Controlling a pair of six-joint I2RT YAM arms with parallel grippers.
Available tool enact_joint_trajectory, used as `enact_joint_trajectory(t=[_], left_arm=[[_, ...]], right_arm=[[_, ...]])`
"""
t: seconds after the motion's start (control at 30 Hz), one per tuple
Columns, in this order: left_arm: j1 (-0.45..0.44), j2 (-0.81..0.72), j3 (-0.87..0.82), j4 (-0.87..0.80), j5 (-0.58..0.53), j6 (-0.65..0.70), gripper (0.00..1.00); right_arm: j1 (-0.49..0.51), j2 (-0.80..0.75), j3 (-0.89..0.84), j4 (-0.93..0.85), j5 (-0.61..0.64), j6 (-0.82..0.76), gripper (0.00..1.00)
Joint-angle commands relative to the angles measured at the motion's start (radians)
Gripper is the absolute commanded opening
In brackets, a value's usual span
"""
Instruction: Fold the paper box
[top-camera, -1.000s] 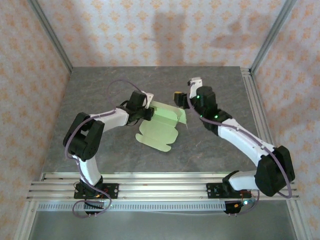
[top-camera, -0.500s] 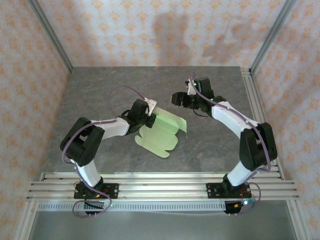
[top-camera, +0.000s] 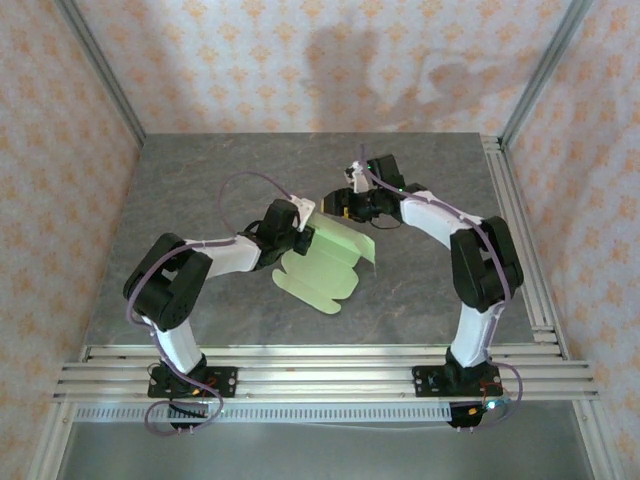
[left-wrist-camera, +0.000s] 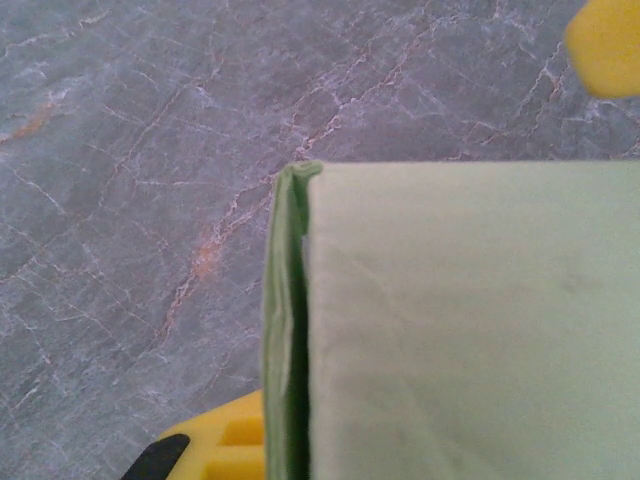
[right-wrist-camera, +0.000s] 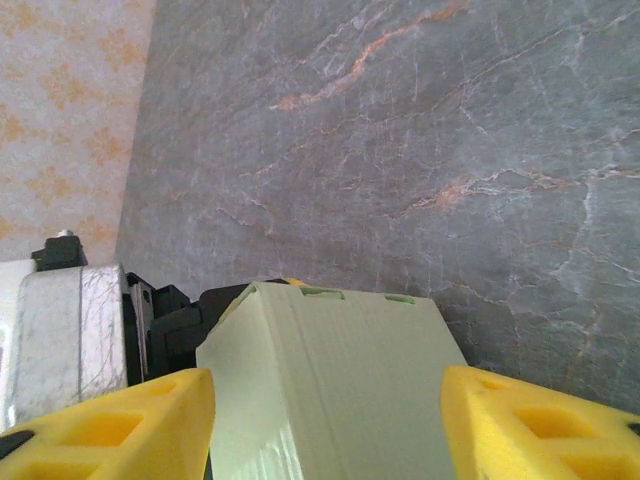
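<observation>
Pale green card of the paper box (top-camera: 325, 262) is lying near the middle of the grey marbled surface (top-camera: 200, 180). A rounded flap is spreading flat toward the near edge and a folded part is rising on the far side. I am clamping my left tool (top-camera: 297, 224) together on the box's left edge. My right tool (top-camera: 338, 204) is hanging with its jaws apart at the box's far corner, the folded card sitting between them. Whether they are touching it I cannot tell. My left wrist camera is showing what the overhead one is not: a doubled fold running down the box (left-wrist-camera: 470, 320) between my yellow fingers (left-wrist-camera: 215, 452). My right wrist camera is showing the box (right-wrist-camera: 330, 380) end-on, with small notches along its far edge.
</observation>
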Motion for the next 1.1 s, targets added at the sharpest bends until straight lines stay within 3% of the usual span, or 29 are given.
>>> enact_joint_trajectory(t=[0.0, 0.23, 0.57, 1.07], left_arm=[[-0.011, 0.023, 0.017, 0.025, -0.006, -0.015, 0.08], [-0.011, 0.048, 0.016, 0.046, -0.012, -0.044, 0.14], [-0.011, 0.035, -0.025, 0.092, -0.045, -0.067, 0.32], [-0.009, 0.025, -0.076, 0.145, -0.069, -0.095, 0.27]], right_arm=[[0.005, 0.051, 0.038, -0.021, -0.022, -0.009, 0.60], [0.010, 0.098, 0.023, -0.016, -0.021, -0.011, 0.60], [0.010, 0.098, 0.006, -0.052, 0.020, -0.043, 0.57], [0.013, 0.080, -0.022, -0.060, 0.052, -0.050, 0.56]])
